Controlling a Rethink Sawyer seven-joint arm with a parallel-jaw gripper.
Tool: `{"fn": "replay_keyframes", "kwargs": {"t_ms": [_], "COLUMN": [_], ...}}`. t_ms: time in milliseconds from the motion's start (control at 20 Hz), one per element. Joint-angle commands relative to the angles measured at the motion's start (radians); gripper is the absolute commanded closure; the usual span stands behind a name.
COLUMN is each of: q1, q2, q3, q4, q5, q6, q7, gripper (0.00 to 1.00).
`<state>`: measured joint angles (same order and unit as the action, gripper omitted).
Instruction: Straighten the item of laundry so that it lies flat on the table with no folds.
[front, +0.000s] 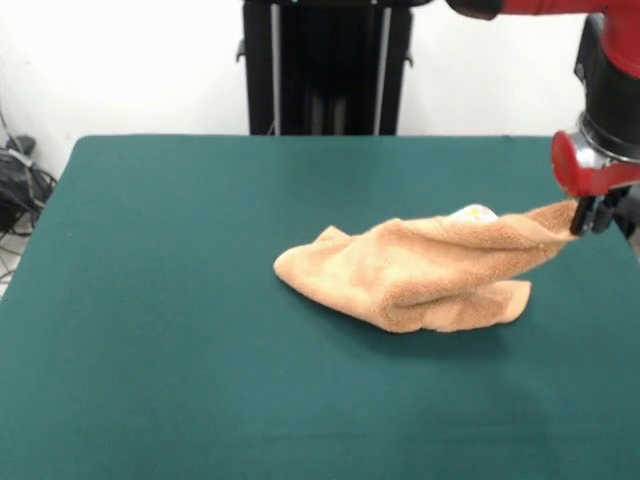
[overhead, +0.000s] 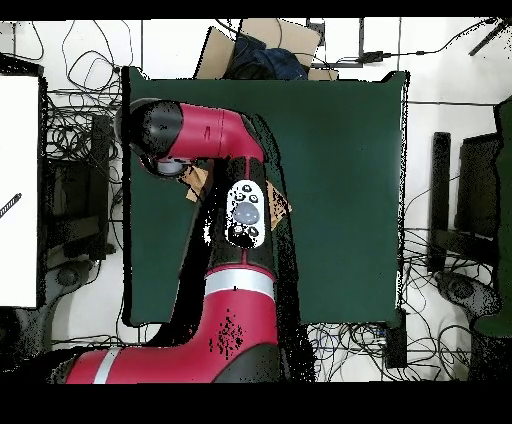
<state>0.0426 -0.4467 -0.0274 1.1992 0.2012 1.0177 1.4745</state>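
Observation:
The item of laundry (front: 420, 270), a light orange-brown terry towel, lies bunched and folded over itself right of the middle of the dark green table (front: 180, 300). One corner is drawn up and out to the right, stretched taut to my gripper (front: 586, 216), which is shut on that corner well above the table near its right edge. A small white label (front: 472, 212) shows at the towel's top fold. In the overhead view the red arm (overhead: 225, 140) covers most of the towel; only small orange bits (overhead: 278, 205) peek out beside it, and the gripper is hidden.
Tangled cables (front: 15, 185) lie off the table's left edge in the front view. In the overhead view a cardboard box (overhead: 262, 45) with dark cloth sits past the table's top edge, and cables ring the table (overhead: 340, 180).

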Motion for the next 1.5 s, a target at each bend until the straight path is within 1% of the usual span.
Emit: {"fn": "replay_keyframes", "kwargs": {"t_ms": [50,200,250,350,450,550,650,750,1050,1350,1400,1450,1500], "q1": [-0.029,-0.044,-0.047,-0.046,-0.039,-0.038,-0.044,-0.053,-0.067,-0.078,-0.085,-0.088,-0.09], "q2": [-0.017,-0.038,-0.038,-0.065,-0.119,-0.154,-0.17,-0.159,-0.165,-0.163,-0.176,-0.19,-0.191], "q3": [0.038,0.054,0.056,0.046,0.026,0.016,0.016,0.025,0.05,0.055,0.057,0.049,0.04], "q4": [0.162,0.216,0.214,0.245,0.318,0.363,0.377,0.37,0.415,0.427,0.458,0.497,0.52], "q5": [0.068,0.095,0.102,0.093,0.088,0.092,0.092,0.091,0.108,0.106,0.093,0.057,0.021], "q6": [-0.04,-0.068,-0.063,-0.095,-0.122,-0.117,-0.103,-0.103,-0.15,-0.167,-0.221,-0.309,-0.345], "q7": [0.266,0.232,0.228,0.204,0.193,0.193,0.185,0.181,0.179,0.172,0.146,0.12,0.098], "gripper": [1.0,1.0,1.0,1.0,1.0,1.0,1.0,1.0,1.0,1.0,1.0,1.0,1.0]}}
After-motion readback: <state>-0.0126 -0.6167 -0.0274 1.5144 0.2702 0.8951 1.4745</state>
